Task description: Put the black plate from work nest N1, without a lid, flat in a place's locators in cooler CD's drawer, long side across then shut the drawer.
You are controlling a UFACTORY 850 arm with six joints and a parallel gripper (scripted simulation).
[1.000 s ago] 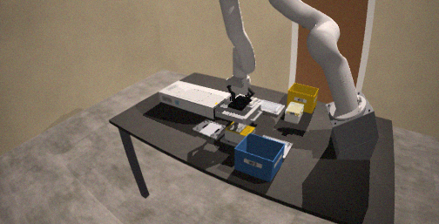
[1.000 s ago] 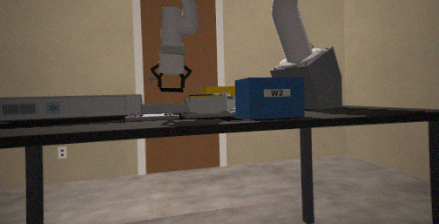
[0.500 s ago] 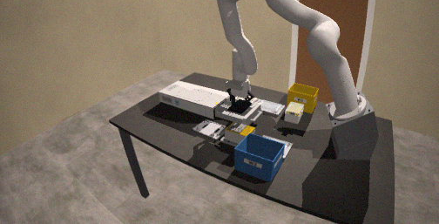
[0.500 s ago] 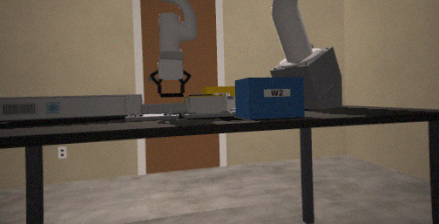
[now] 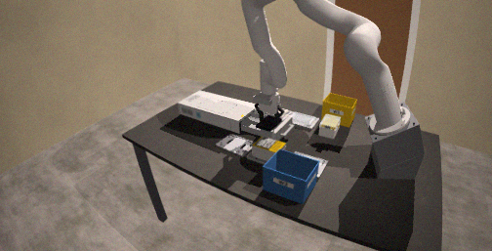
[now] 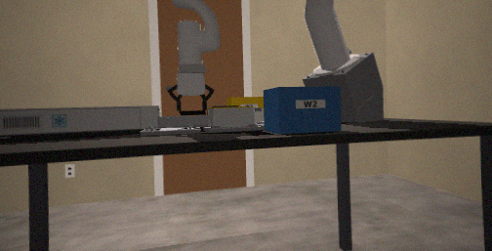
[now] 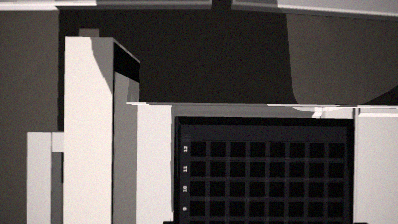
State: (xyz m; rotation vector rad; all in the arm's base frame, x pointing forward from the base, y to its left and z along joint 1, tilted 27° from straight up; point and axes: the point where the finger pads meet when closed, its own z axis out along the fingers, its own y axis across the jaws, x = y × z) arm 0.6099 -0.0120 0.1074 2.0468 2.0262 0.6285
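My gripper is shut on the black plate, a flat plate with a grid of wells and no lid. It holds the plate level, right at the top of the open drawer of the white cooler CD. In the wrist view the plate fills the lower middle between the drawer's pale walls, and my fingers do not show there. I cannot tell whether the plate touches the drawer floor.
A blue bin marked W2 stands at the front of the bench. A yellow bin and a small white box stand at the back right. Nests with plates lie in front of the drawer. The arm's base is at the right.
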